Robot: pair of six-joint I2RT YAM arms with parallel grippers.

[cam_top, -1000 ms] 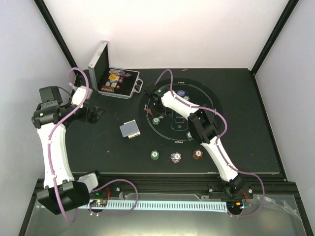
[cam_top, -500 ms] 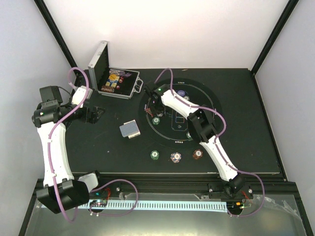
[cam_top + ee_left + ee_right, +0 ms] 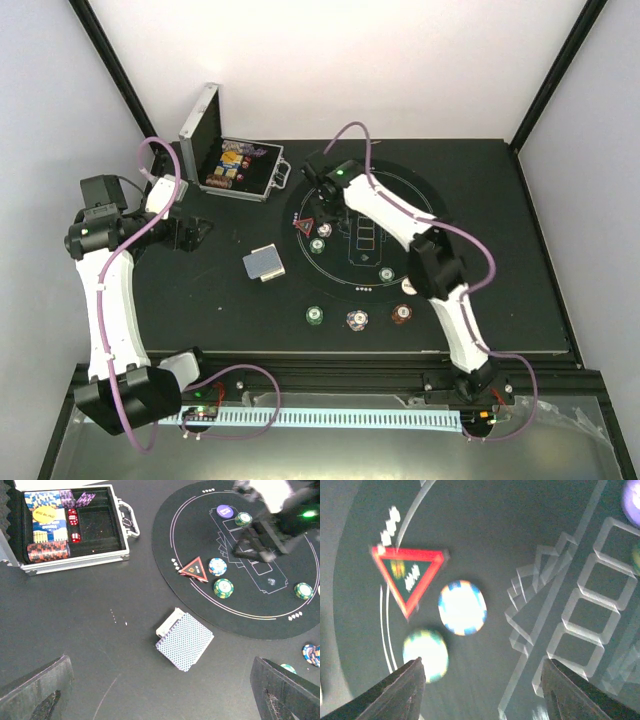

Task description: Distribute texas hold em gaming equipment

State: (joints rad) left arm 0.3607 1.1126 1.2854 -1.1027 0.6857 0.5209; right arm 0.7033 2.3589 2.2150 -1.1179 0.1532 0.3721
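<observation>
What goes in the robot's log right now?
right fingers open, empty, over mat | left fingers open, empty | red triangular marker beside blue-white chip | card deck off mat

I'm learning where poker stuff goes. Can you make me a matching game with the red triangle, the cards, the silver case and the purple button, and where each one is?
Things
1. red triangle
2. card deck
3. silver case
4. purple button

Places
A. on the bare table, off the round mat
B. open, with chips stored inside
C. at the mat's edge, beside a blue-white chip
D. on the mat's far side, beside a green chip

Pairs: 1-C, 2-A, 3-B, 4-D.
</observation>
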